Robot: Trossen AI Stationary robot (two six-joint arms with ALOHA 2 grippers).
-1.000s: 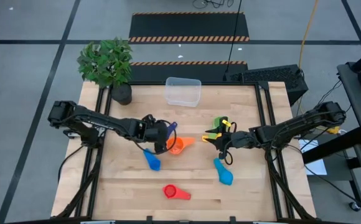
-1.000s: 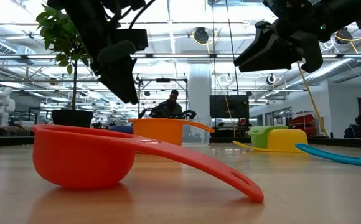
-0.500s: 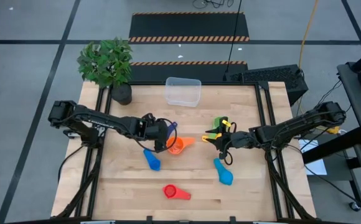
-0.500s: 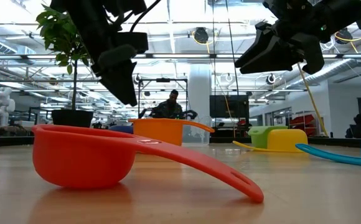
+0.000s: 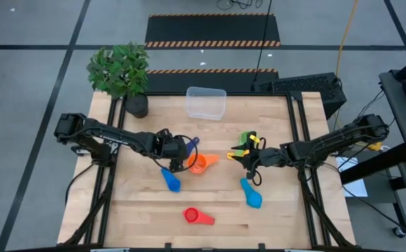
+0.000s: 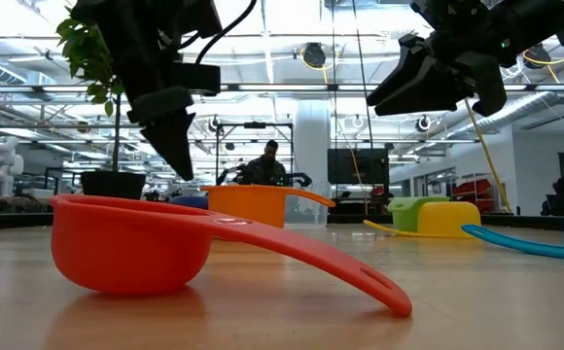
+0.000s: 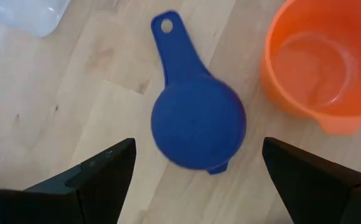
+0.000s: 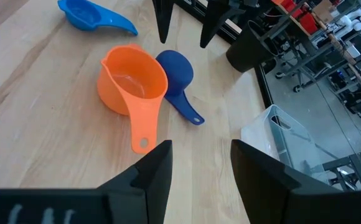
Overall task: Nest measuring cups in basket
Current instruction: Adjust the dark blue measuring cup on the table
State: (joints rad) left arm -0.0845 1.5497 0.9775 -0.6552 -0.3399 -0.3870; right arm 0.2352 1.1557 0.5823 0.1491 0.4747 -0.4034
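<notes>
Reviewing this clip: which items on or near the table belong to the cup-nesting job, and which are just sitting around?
Job items:
orange cup
dark blue cup
two light blue cups
red cup
green cup
yellow cup
clear basket

Just lying about:
potted plant
keyboard beyond the table's far edge

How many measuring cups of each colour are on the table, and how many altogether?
orange cup: 1
red cup: 1
green cup: 1
yellow cup: 1
dark blue cup: 1
mid blue cup: 1
light blue cup: 1
Total: 7
</notes>
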